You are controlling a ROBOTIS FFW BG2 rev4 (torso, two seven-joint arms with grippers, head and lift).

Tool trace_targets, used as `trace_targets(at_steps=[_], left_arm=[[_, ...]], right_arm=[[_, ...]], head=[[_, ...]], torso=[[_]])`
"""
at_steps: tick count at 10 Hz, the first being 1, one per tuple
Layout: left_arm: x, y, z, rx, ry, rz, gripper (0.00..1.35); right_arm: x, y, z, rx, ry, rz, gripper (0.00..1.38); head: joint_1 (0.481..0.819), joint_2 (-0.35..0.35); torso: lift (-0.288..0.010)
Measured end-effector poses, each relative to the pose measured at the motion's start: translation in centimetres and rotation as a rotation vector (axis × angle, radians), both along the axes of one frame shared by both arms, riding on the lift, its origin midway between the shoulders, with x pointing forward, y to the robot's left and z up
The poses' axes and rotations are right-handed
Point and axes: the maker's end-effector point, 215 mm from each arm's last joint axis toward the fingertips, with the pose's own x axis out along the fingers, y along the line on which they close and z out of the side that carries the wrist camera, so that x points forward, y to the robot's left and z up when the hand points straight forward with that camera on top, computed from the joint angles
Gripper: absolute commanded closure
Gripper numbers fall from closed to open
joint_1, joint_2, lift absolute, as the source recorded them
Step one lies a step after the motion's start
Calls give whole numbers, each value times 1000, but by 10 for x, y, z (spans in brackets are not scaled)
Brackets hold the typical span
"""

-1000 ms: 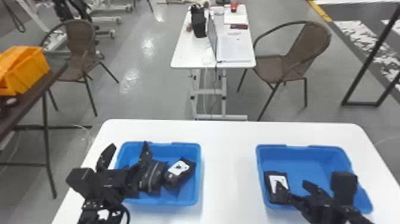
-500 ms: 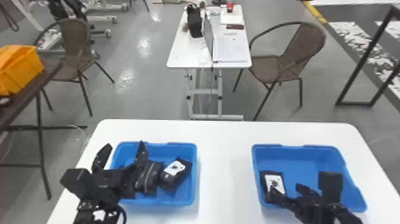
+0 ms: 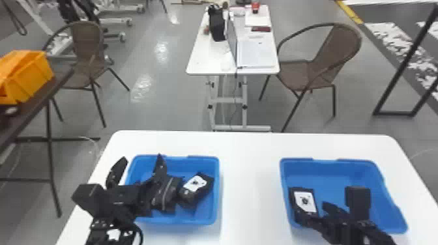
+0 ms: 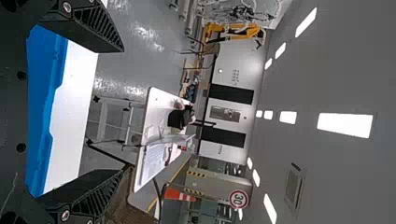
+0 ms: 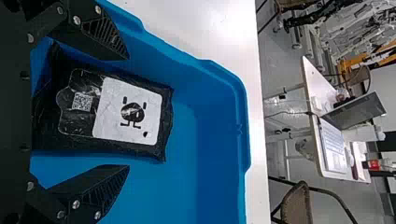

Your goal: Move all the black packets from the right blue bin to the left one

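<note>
Black packet [image 5: 74, 123] sits near the right blue bin's wall [image 5: 239, 126], so the right gripper [image 5: 128, 112], fingers [image 5: 93, 189] wide and empty, could snag plastic tbh; left gripper [image 4: 125, 110] gapes empty too.

That left arm [image 3: 114, 202] is all blocky black, with a looped cable [image 3: 140, 228]. Silver screws [image 4: 65, 215] dot its ribbed, tapering fingers [image 4: 93, 193].

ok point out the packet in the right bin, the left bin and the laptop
Packet [image 5: 152, 116], right wrist view: its white label
Left bin [image 3: 217, 189], head view: its right-hand rim
Laptop [image 5: 333, 147], right wrist view: its keyboard
</note>
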Motion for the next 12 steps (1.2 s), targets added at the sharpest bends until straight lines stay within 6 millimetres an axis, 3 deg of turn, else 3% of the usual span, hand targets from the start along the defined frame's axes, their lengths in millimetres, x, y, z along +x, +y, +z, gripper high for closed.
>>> trace_targets(at_steps=[2,6,8,9,12], left_arm=[[1,-3,1,-2,-3,-6,102],[1,-4,1,-10,-2,-6,102],[1,-4,1,-11,-3,-7,102],[1,-4,1,-12,-4,-7,102],[1,-4,2,-12,-6,-6,102]], right_arm=[[5,7,1,4,-1,5,256],[2,9,-11,6,50,6,903],[-1,8,-13,9,67,-4,907],[-2,6,-12,6,68,-20,1328],[-6,-2,-6,7,52,-85,1283]], head=[[695,85],[695,86],[695,85],[695,84],[695,74]], torso=[[0],[0],[0],[0],[0]])
